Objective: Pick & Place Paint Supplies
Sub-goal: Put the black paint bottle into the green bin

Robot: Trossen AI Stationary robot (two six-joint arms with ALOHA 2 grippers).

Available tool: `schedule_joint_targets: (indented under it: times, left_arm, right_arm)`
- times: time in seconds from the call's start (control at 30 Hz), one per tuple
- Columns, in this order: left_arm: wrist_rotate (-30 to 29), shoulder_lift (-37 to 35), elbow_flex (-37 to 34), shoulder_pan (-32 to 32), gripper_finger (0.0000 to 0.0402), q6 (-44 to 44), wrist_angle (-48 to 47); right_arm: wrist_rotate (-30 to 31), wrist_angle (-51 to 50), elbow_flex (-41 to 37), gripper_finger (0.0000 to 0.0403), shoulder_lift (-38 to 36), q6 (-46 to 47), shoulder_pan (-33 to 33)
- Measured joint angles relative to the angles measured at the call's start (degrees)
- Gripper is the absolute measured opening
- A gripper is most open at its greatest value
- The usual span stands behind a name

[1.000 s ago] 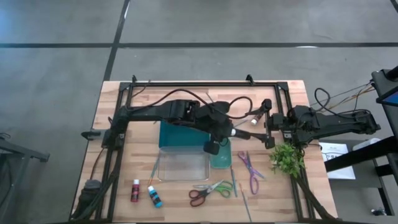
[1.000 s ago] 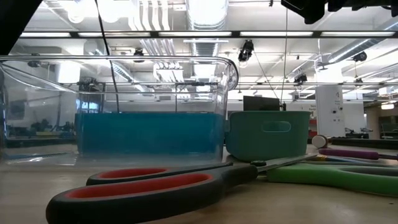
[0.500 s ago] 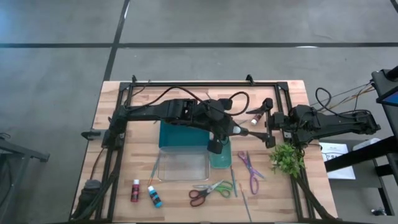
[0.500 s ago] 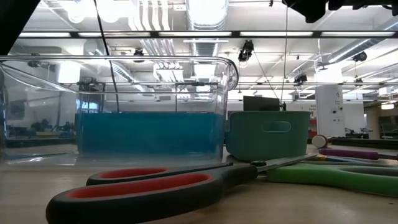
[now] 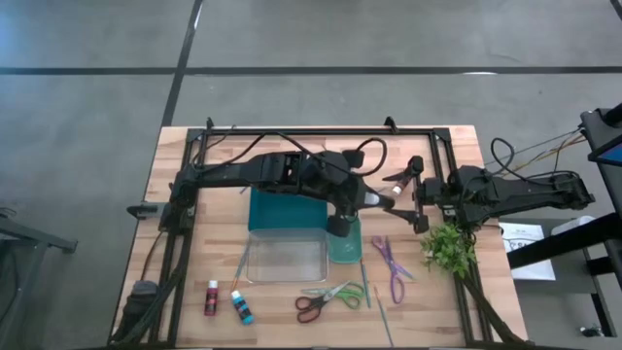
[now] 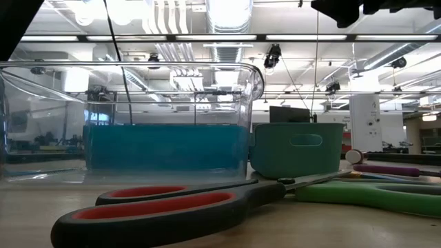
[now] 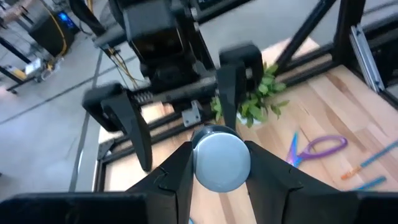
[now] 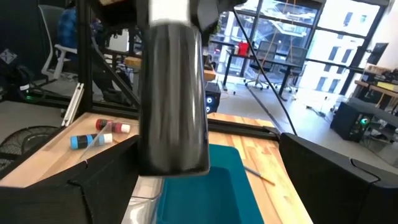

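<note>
Materials of the work surface and containers.
Table [image 5: 457, 292]: pale planked wood, matt; frame [image 5: 321, 129]: black metal; tub [image 6: 138, 117]: clear glossy plastic; bin [image 6: 296, 148]: teal matt plastic.

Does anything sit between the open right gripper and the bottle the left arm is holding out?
Nothing visible does. The left gripper grips the dark paint bottle, which faces the open right gripper with only air between them.

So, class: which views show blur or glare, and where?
Low view: the red-handled scissors up close look soft, and ceiling lights glare through the clear container. Right wrist view: the dark bottle is smeared. High view: even light, no glare.
</note>
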Motion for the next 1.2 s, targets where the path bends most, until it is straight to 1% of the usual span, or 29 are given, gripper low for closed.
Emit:
schedule_joint_targets:
  times: [0.13,0.37,0.93,1.2]
  left_arm:
    - [-0.06,-0.2,-0.07,-0.02,0.0118,-0.34,-4.08]
    - [-0.03,-0.27,-0.13,-0.06,0.0118,-0.56,-5.76]
    - [2.78,-0.28,-0.17,-0.21,0.0118,-0.5,0.43]
    - [3.0,-0.24,-0.17,-0.24,0.0118,-0.28,2.25]
  right_arm:
    - [0.04,0.31,0.01,0.037,-0.1,0.08,0.0]
    - [-0.01,0.85,0.09,0.037,-0.14,0.22,0.01]
    - [-0.18,1.05,0.15,0.037,-0.22,0.22,0.02]
    - [-0.06,1.55,0.15,0.037,-0.22,0.22,0.02]
